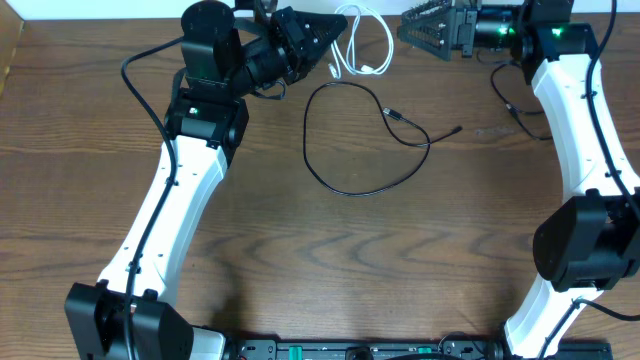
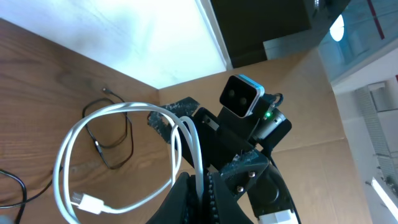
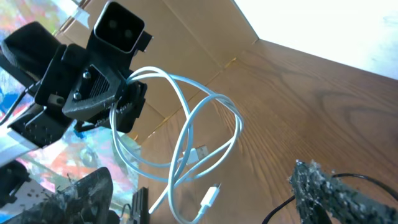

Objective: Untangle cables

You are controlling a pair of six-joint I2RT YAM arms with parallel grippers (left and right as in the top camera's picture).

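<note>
A white cable (image 1: 383, 45) hangs in loose loops at the back of the wooden table, and my left gripper (image 1: 333, 38) is shut on one strand of it. In the left wrist view the white cable (image 2: 124, 111) runs up out of the shut jaws, its USB plug (image 2: 87, 203) dangling at the lower left. My right gripper (image 1: 408, 30) stands open just right of the loops, facing them. From the right wrist, the white cable (image 3: 208, 121) hangs between the spread fingers (image 3: 84, 193) without touching them. A thin black cable (image 1: 306, 140) lies in an open loop mid-table, apart from both grippers.
Cardboard panels (image 3: 205, 37) stand at the table's left and right sides. The right arm's own thick black wires (image 1: 505, 95) trail beside its white link. The black cable's plug ends (image 1: 392, 113) lie right of its loop.
</note>
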